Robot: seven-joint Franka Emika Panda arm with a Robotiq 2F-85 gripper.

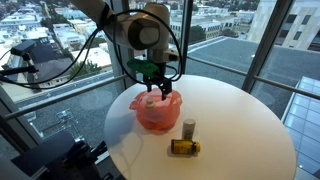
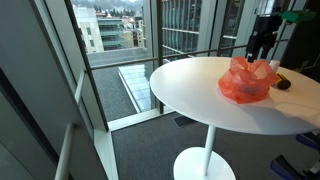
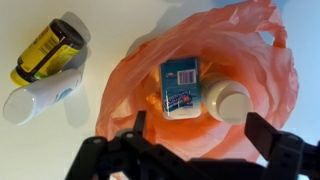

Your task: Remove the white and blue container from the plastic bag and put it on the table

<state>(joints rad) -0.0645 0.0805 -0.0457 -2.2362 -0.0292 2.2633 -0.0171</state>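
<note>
Room: high up, floor-to-ceiling windows, city rooftops outside, and a round white table point(image 1: 240, 115) in the middle.
Bag: orange plastic bag point(image 1: 155, 113) sitting on the table, mouth open, right under the jaws.
Gripper: the gripper point(image 1: 156, 82) hangs just over the bag, jaws spread wide, nothing in them.
Container: the white and blue container point(image 3: 181, 86) lies inside the bag, below and roughly between the jaws.
Cap: a white round cap point(image 3: 230, 101) sits just beside it, nearer one jaw.
Outside the bag: a yellow-labelled bottle point(image 3: 48, 48) and a white bottle point(image 3: 38, 98), close together, well out past one jaw.
</note>
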